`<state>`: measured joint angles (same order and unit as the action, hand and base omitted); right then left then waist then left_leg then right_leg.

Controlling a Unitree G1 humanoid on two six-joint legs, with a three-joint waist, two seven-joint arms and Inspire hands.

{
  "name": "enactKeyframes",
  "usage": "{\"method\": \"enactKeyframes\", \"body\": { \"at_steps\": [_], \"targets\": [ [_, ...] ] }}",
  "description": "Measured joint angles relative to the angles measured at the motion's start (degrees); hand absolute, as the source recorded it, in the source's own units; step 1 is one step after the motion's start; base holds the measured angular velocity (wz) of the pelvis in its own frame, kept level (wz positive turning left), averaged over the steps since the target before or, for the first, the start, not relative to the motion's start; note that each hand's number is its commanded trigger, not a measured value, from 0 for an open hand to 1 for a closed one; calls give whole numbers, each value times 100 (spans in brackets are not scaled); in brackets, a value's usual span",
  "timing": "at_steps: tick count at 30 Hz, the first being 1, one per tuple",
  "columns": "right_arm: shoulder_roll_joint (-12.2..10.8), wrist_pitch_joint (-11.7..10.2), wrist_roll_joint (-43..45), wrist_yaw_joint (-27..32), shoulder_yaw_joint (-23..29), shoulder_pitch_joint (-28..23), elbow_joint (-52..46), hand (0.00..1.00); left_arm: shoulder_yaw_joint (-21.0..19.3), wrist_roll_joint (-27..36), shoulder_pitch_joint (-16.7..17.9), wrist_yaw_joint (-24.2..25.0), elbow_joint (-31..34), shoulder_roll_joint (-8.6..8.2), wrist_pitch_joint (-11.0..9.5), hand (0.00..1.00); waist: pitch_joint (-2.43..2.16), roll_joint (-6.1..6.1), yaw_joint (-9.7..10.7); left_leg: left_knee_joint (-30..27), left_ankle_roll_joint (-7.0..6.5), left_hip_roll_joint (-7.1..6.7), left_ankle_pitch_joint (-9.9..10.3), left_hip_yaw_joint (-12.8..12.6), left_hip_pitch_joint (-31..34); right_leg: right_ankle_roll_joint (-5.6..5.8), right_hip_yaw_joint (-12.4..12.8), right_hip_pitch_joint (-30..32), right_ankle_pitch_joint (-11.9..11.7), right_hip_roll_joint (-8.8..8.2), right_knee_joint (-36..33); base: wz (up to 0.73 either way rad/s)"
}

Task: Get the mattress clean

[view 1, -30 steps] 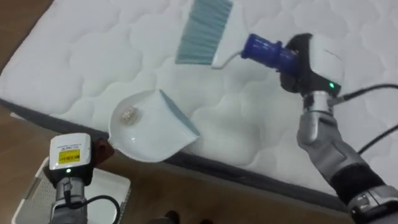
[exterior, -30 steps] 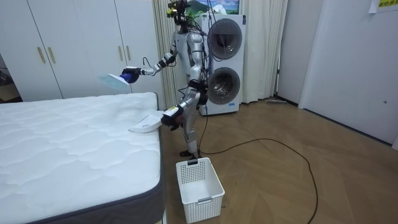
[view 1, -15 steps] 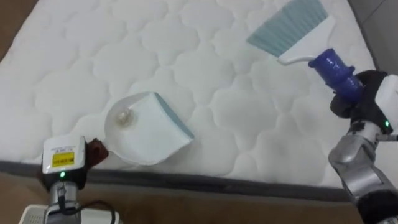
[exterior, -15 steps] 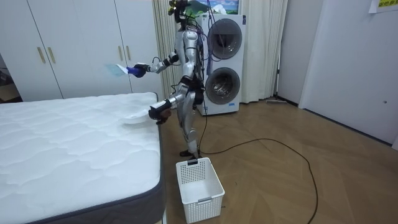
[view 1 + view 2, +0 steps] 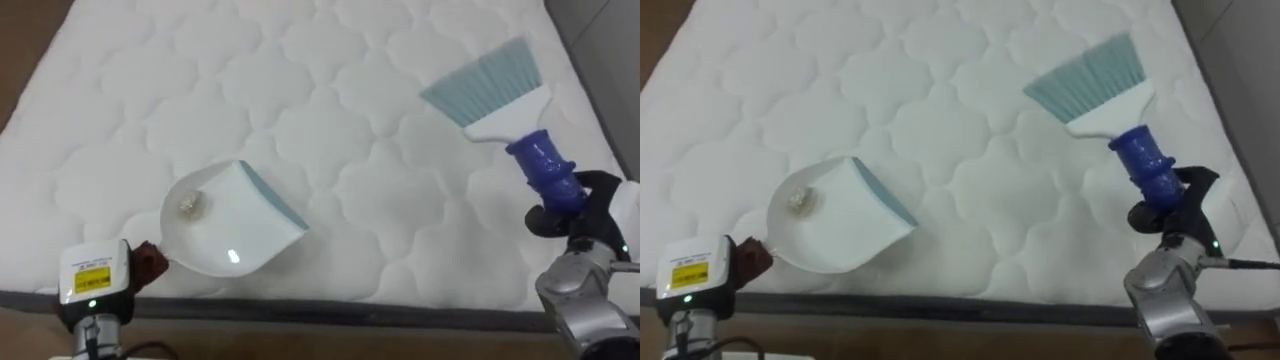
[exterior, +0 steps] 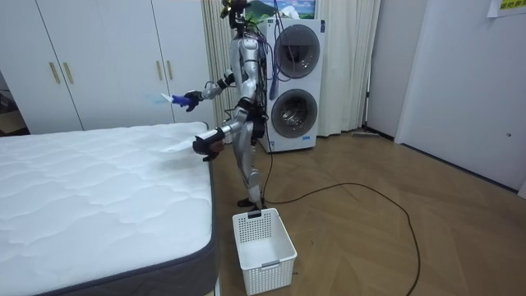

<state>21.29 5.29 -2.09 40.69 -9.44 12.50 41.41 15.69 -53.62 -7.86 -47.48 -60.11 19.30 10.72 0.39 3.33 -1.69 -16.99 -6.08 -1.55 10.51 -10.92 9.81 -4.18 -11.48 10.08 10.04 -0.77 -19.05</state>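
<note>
Standing: I have the robot at the edge of the bed (image 6: 99,189), with stacked washing machines (image 6: 294,86) behind it and a white basket (image 6: 263,238) on the floor near its feet.
Right hand (image 5: 585,200): closed round the blue grip of the brush (image 5: 497,92) — I see dark fingers wrapped about it.
Brush: held over the bed, its pale blue bristles fanning up and to the left of the right hand, away from the wrist.
Left hand (image 5: 92,283): low at the near edge of the bed. Its back faces me, so I cannot tell how it grips.
Dustpan (image 5: 235,225): white with a blue-grey lip, just up and to the right of the left hand. Its stem runs back to that hand and the lip points off towards the right hand.
Debris (image 5: 189,204): one small pale crumpled bit lying in the dustpan's bowl — at the end nearer the left hand.
Hands: well apart, with quilted white bed between them.
</note>
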Motion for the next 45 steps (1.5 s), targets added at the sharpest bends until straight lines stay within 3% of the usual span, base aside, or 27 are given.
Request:
{"method": "enactKeyframes", "body": {
  "at_steps": [4,9,16,26,30,34,36,41,45],
  "targets": [
    [-3,-2,-144,-280,39,-495,-648,0,-456,-55,364,-107,424,-107,-190,100,-22,-156,-10,220,6,-14,3,10,-319,21,-19,-337,-7,19,198,0],
    [-66,-4,-211,-463,181,-656,-878,0,-665,-34,646,-120,804,-134,-248,100,-22,-271,-13,343,11,-27,1,11,-485,34,-39,-524,-14,32,332,1],
    [-127,-8,-472,-794,180,-716,-1367,0,-899,-43,841,-145,1373,-215,-429,100,-23,-298,-37,337,13,-29,0,45,-595,46,-116,-713,-22,37,439,5],
    [-205,-27,-462,-1190,207,-965,-1780,0,-994,-57,880,-161,1403,-301,-628,100,-13,-383,-32,323,18,-65,70,262,-830,136,-21,-1017,32,37,424,12],
    [-202,-27,-465,-1349,380,-1031,-1812,0,-1038,-108,896,97,1643,-301,-713,100,-40,-483,24,233,-4,-164,74,578,-728,181,31,-1076,63,13,425,35],
    [-203,-35,-788,-1420,455,-1080,-1924,0,-1037,-101,899,108,1910,-303,-843,100,-39,-457,160,155,-36,-320,39,1101,-764,261,71,-1333,128,-23,519,69],
    [-203,-81,-888,-1467,458,-1088,-2032,0,-1039,-99,911,110,1910,-304,-857,100,-31,-433,161,134,-33,-351,32,1214,-762,261,56,-1419,127,-19,598,45],
    [-213,-192,-974,-1730,449,-1342,-2414,0,-1124,-104,1120,178,2043,-307,-860,100,-28,-249,-23,173,13,-417,-26,1537,-721,261,61,-1518,128,6,752,36],
    [-412,-322,-933,-1868,394,-1505,-2452,0,-1161,-118,1197,193,2042,-327,-866,100,-31,-207,-242,92,45,-449,-46,1789,-576,261,-208,-1525,128,30,769,35]
  ]
}}
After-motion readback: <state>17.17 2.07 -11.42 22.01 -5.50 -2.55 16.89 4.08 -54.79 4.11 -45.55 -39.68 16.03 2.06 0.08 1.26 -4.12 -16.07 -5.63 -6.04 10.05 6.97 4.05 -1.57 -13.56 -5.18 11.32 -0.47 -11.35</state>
